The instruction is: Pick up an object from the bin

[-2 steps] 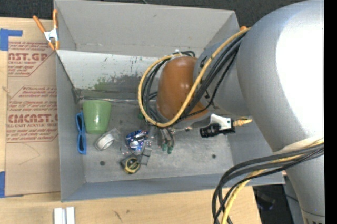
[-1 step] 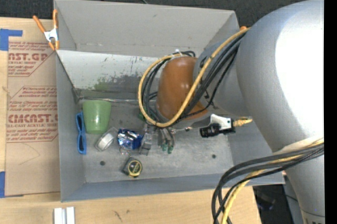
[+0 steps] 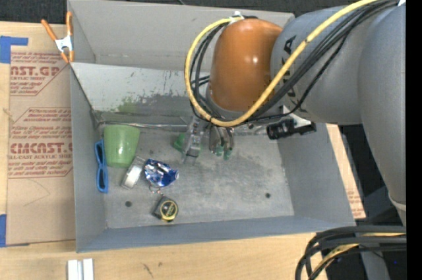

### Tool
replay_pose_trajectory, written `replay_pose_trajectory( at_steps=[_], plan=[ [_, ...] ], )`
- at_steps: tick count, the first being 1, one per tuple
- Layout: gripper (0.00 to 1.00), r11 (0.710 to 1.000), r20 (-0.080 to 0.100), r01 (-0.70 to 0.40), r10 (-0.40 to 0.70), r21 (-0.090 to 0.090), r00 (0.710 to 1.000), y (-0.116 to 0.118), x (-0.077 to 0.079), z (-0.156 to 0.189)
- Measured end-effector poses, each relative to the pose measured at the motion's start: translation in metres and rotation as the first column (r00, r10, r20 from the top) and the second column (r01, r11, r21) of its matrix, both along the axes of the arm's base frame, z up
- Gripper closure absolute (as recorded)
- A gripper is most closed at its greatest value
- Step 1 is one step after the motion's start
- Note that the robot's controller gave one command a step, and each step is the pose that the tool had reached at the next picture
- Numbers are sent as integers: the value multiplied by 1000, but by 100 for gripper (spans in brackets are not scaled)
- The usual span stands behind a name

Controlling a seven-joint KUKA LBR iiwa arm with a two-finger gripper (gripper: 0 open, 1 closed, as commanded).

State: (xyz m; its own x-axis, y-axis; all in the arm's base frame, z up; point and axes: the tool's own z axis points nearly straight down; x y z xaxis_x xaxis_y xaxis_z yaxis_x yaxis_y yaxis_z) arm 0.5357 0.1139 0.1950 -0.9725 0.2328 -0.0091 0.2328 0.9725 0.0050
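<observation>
— How far along is the pick?

— Early, I'd say. The gripper (image 3: 208,143) is down inside the bin (image 3: 277,201), close to the floor near the middle and towards the back wall. Its fingers stand apart, and I see nothing between them.

— So nothing is held?

— Not that I can see. A small green piece (image 3: 179,140) lies just beside one finger, on the side away from the arm. A second green bit (image 3: 225,153) sits by the other finger. I can't tell whether either is touched, or quite what they are.

— And everything else?

— It lies well apart from the gripper, towards the wall opposite the arm. A green cup (image 3: 120,143) lies on its side there, with a blue strip-like thing (image 3: 100,168) at that wall. A small white thing (image 3: 132,176) and a crumpled blue wrapper (image 3: 160,173) lie just beside the cup. A round yellow-and-black tape measure (image 3: 166,209) sits near the front edge. All of them rest on the bin floor.

— What's left, then?

— By my judgement, nearly all of it. The descent looks done, but closing on something, lifting it and clearing the rim are not. The orange cover (image 3: 244,64) on the wrist hides much of the back of the bin, so something may lie beneath it.
</observation>
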Motion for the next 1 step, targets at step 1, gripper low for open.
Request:
replay_pose_trajectory(
  at_steps=[1],
  plan=[
    [100, 965, -9, 262, -262, -2, 965, 26, 15, -11]
  ],
)
